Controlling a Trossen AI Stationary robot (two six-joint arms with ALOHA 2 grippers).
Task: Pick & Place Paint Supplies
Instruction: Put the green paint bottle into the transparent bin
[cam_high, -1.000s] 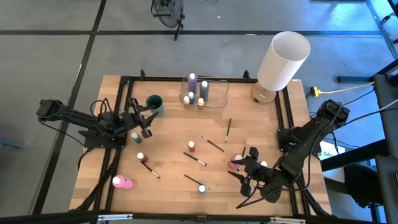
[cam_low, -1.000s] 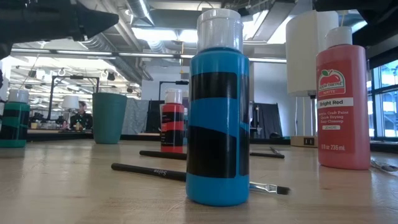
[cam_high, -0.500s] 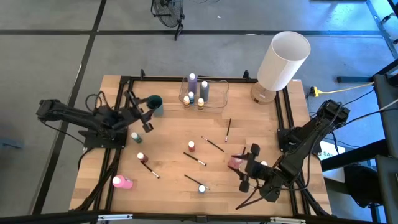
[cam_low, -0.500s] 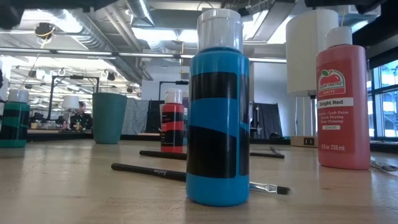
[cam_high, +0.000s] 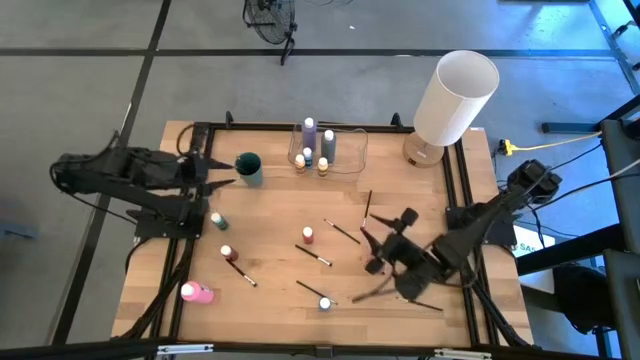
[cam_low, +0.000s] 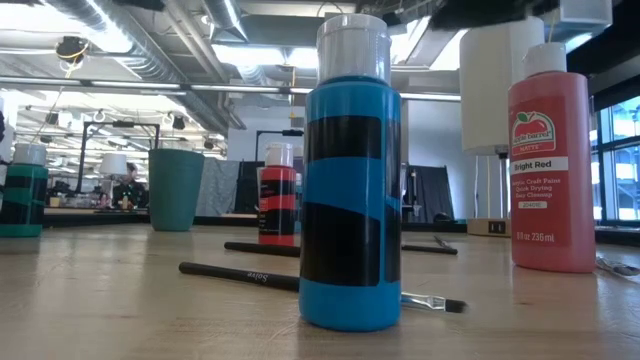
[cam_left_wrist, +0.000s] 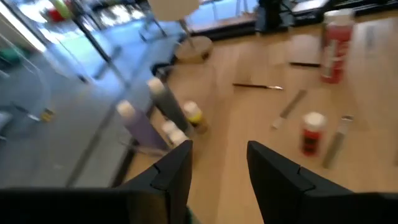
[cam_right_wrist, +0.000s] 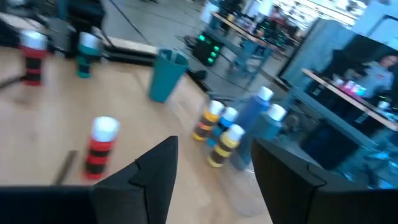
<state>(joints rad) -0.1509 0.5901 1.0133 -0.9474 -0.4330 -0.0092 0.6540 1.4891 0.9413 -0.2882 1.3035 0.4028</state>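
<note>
High view: you are holding both the left gripper (cam_high: 222, 183) and right gripper (cam_high: 385, 243) part-open and empty, while light, rigid, slippery paint bottles (cam_high: 308, 234) are standing mid-bench, best gripped around the body.

Count: five small pale-capped paint bottles (cam_high: 308, 130) stand in one clear rectangular plastic container (cam_high: 350, 150). Seven more are loose on the wooden table (cam_high: 270, 210): one green-and-black bottle (cam_high: 217, 220), two red-and-black bottles (cam_high: 308, 234), one blue-and-black bottle (cam_high: 325, 302), one mostly hidden pale-capped bottle, one pink bottle lying on its side (cam_high: 196, 292), and one tall "Bright Red" bottle (cam_low: 551, 170), seen in the low and left wrist views. Also seven thin dark-handled paintbrushes (cam_high: 343, 232), one teal plastic cup (cam_high: 248, 165), one large white cylinder (cam_high: 455, 95).
</note>
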